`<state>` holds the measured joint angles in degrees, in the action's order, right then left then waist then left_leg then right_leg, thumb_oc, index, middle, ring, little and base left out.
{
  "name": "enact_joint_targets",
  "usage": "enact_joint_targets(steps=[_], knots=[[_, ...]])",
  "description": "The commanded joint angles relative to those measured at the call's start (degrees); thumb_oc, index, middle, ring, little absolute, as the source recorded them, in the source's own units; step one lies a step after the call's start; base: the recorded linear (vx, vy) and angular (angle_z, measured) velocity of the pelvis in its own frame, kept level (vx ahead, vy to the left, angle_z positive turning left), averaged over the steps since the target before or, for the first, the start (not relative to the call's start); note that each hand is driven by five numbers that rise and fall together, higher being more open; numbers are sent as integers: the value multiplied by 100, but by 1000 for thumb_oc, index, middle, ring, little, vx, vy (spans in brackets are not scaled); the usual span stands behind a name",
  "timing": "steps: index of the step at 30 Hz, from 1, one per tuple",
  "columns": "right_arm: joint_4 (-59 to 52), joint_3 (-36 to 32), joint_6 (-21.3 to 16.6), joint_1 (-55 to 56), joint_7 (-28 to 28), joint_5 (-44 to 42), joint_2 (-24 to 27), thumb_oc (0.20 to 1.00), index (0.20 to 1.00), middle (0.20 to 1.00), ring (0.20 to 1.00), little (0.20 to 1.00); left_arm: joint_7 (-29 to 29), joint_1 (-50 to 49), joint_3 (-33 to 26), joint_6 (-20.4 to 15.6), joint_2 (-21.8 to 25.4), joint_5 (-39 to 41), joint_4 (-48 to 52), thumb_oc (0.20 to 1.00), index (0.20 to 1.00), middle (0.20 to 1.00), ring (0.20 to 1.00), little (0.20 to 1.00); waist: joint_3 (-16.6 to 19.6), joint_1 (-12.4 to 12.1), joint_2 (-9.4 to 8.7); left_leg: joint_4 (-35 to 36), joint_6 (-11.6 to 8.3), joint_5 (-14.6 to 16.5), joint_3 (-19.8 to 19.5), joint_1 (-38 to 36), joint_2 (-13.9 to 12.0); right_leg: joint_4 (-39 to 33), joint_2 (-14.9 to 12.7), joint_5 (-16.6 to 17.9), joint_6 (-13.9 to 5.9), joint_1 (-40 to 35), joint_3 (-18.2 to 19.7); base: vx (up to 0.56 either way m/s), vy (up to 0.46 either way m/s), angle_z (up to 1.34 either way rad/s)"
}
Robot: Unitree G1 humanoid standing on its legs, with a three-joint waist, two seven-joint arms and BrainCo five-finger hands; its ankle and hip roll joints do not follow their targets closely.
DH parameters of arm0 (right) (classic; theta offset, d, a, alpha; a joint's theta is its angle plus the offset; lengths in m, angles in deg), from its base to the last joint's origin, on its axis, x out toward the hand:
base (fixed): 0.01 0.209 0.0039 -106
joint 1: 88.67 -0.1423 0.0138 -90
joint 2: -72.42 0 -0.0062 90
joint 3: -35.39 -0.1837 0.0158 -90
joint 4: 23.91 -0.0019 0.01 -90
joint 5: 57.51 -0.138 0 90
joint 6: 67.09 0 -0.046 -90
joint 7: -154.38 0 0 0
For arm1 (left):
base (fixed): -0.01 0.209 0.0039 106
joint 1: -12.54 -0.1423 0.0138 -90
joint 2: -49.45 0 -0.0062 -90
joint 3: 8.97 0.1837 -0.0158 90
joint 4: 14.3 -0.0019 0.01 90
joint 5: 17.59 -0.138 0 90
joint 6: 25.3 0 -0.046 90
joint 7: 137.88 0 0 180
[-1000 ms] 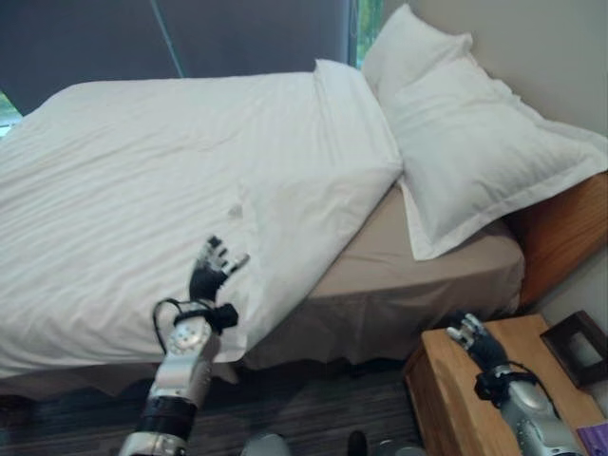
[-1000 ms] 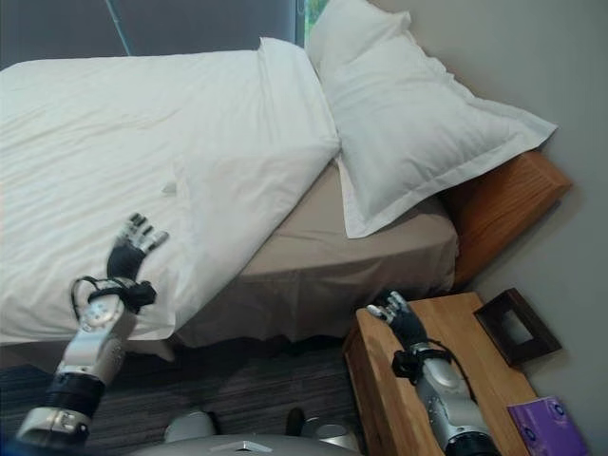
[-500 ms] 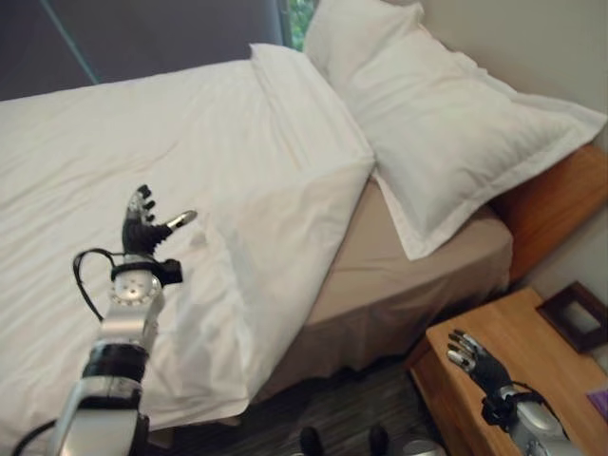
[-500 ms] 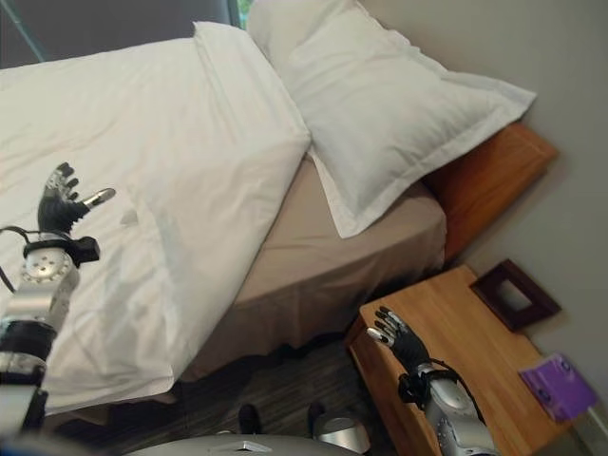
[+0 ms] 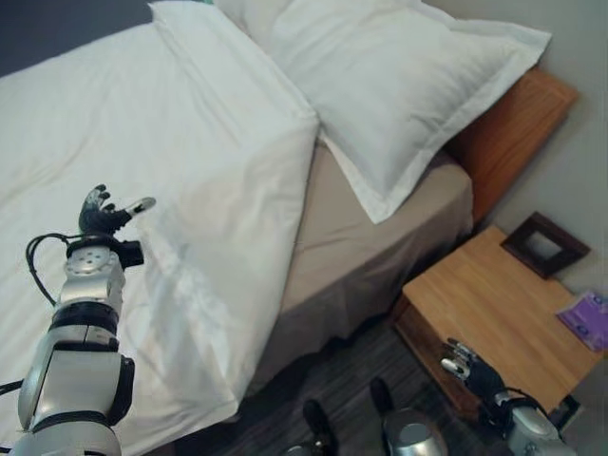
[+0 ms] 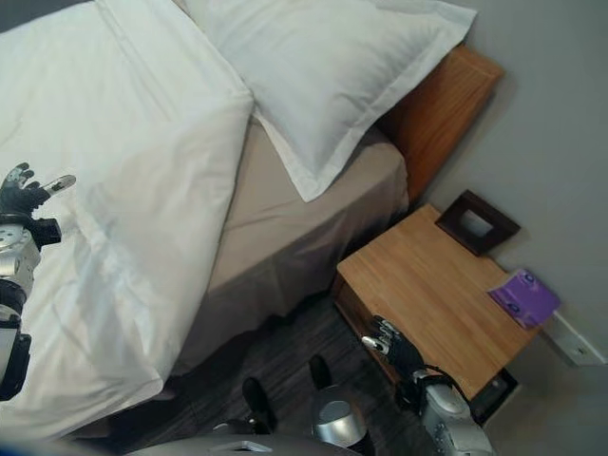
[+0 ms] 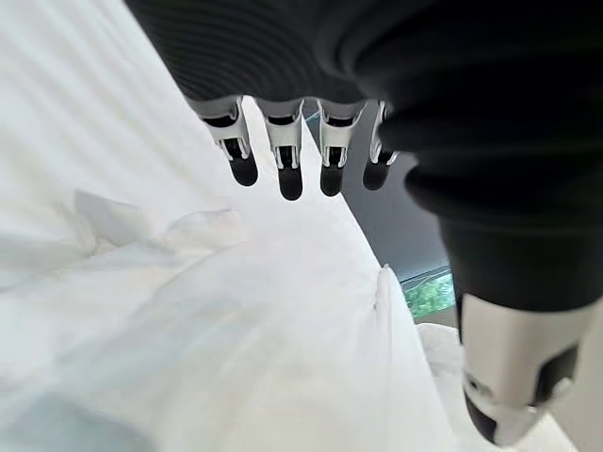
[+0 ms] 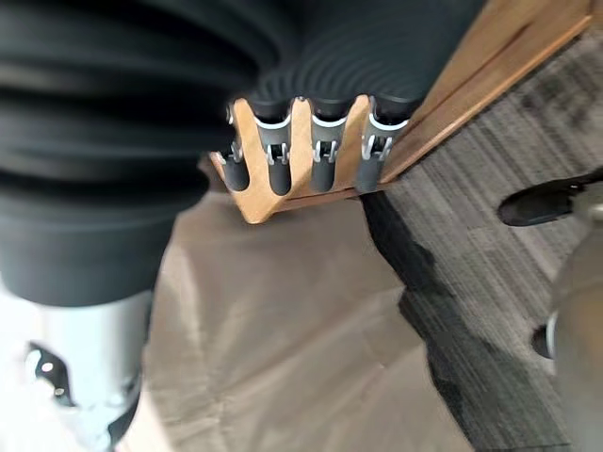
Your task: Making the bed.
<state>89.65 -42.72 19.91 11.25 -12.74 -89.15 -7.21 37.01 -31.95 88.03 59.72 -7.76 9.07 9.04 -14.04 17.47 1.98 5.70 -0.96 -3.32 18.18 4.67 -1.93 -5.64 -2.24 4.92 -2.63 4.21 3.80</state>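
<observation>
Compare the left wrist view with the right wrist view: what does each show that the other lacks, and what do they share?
Left wrist view alone: the white duvet under the left hand, and a window strip with greenery. Right wrist view alone: the wooden nightstand, the tan bed skirt and grey plank floor past the right hand. Shared: a dark ribbed cover and relaxed fingers holding nothing.

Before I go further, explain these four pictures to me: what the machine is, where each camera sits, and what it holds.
This is a two-legged robot making a bed. Two pictures come from cameras in its head, looking down; the other two come from a camera on each wrist, looking along the fingers. The left hand hangs open over the white duvet, holding nothing. The right hand is low by the wooden nightstand, also open and holding nothing. A pillow leans at the headboard, and the tan sheet shows beside the duvet. On the nightstand lie a dark frame and a purple packet.
</observation>
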Motion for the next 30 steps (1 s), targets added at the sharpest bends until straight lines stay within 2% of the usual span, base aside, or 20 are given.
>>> enact_joint_targets(steps=[1, 4, 8, 11, 13, 16, 17, 18, 20, 22, 23, 25, 26, 29, 30], knots=[[-9, 26, -95, -348, -74, -246, 45, 1000, 1000, 1000, 1000, 1000, 12, 719, 227, -59, 466, -63, -163, 1000, 1000, 1000, 1000, 1000, -22, -39, -109, -70, -396, -247, 89, -276, -349, 64, -187, 258, -447, 333, 158, -67, -8, -9], [35, 56, -68, -475, -198, -260, 71, 1000, 1000, 1000, 1000, 1000, -84, 1123, 198, -36, 621, 282, -342, 1000, 1000, 1000, 1000, 1000, -242, 96, -125, -70, -433, -321, 145, 184, -350, 64, -165, 407, -454, 846, 274, -49, -8, -3], [-51, 19, -53, -446, -248, -374, 35, 1000, 1000, 1000, 1000, 1000, -179, 1185, 40, 13, 756, 409, -583, 1000, 1000, 1000, 1000, 1000, -339, 134, -142, -70, -460, -332, 214, 357, -373, 64, -133, 449, -466, 1076, 354, 21, -5, -17], [-71, 80, -94, -459, -314, -432, 42, 1000, 1000, 1000, 1000, 1000, -348, 1357, -79, 70, 857, 488, -767, 1000, 1000, 1000, 1000, 1000, -552, 171, -208, -70, -495, -368, 307, 596, -421, 64, -94, 540, -451, 1403, 447, -7, -18, -13], [-51, 67, -104, -474, -359, -453, 19, 1000, 1000, 1000, 1000, 1000, -373, 1352, -138, 107, 870, 530, -855, 1000, 1000, 1000, 1000, 1000, -573, 177, -224, -70, -506, -374, 332, 663, -432, 64, -79, 560, -453, 1485, 471, -7, -31, -18], [-32, 124, -52, -537, -556, -523, -114, 1000, 1000, 1000, 1000, 1000, -453, 1073, -539, 298, 622, 796, -1154, 1000, 1000, 1000, 1000, 1000, -725, 200, -277, -70, -545, -407, 383, 820, -459, 64, -19, 593, -453, 1661, 494, 21, -53, -15], [-28, 135, -29, -539, -571, -525, -143, 1000, 1000, 1000, 1000, 1000, -383, 941, -594, 333, 483, 805, -1189, 438, 438, 438, 438, 438, -752, 199, -286, -70, -546, -402, 381, 825, -461, 64, -12, 586, -447, 1666, 496, 23, -21, -21], [-30, 138, -28, -535, -571, -525, -135, 1000, 1000, 1000, 1000, 1000, -385, 920, -611, 334, 478, 803, -1179, 200, 200, 200, 200, 200, -748, 202, -280, -70, -546, -401, 383, 824, -462, 64, -11, 586, -447, 1666, 497, 25, -11, -14], [-26, 184, 30, -543, -529, -497, -91, 1000, 1000, 1000, 1000, 1000, -203, 648, -592, 446, 157, 611, -1257, 200, 200, 200, 200, 200, -790, 214, -273, -70, -548, -372, 412, 770, -463, 64, 8, 567, -424, 1639, 518, 35, -7, -4], [-39, 211, 37, -547, -493, -484, -67, 1000, 1000, 1000, 1000, 1000, -196, 643, -541, 470, 89, 498, -1246, 200, 200, 200, 200, 200, -793, 223, -256, -70, -549, -356, 426, 735, -459, 64, 15, 557, -419, 1616, 534, 44, 5, -4], [-36, 284, 48, -623, -450, -440, 32, 1000, 1000, 1000, 1000, 1000, -283, 899, -176, 480, -11, -34, -1156, 200, 200, 200, 200, 200, -776, 287, -212, -70, -556, -330, 458, 665, -463, 64, 19, 549, -420, 1576, 571, 54, 22, -2], [-24, 285, 27, -654, -444, -446, 27, 1000, 1000, 1000, 1000, 1000, -351, 1067, -45, 448, -61, -78, -1094, 200, 200, 200, 200, 200, -784, 298, -200, -70, -558, -318, 476, 632, -461, 64, 19, 546, -424, 1558, 590, 19, 11, 0], [23, 317, -21, -725, -444, -467, 41, 1000, 1000, 1000, 1000, 1000, -396, 1508, 448, 327, -377, -210, -709, 200, 200, 200, 200, 200, -766, 354, -142, -70, -563, -307, 480, 591, -451, 64, 5, 535, -427, 1520, 586, 0, 0, 0], [81, 369, -79, -775, -416, -429, 71, 1000, 1000, 1000, 1000, 1000, -281, 1843, 973, 85, -791, -207, -15, 200, 200, 200, 200, 200, -733, 389, -26, -70, -560, -304, 426, 559, -426, 64, -28, 500, -432, 1442, 530, 11, -20, 6], [119, 398, -140, -835, -428, -380, 96, 1000, 1000, 1000, 1000, 1000, -324, 2152, 1516, -67, -1217, -280, 639, 200, 200, 200, 200, 200, -713, 392, 77, -70, -543, -303, 349, 539, -387, 64, -69, 477, -436, 1375, 465, 17, -36, 4]])
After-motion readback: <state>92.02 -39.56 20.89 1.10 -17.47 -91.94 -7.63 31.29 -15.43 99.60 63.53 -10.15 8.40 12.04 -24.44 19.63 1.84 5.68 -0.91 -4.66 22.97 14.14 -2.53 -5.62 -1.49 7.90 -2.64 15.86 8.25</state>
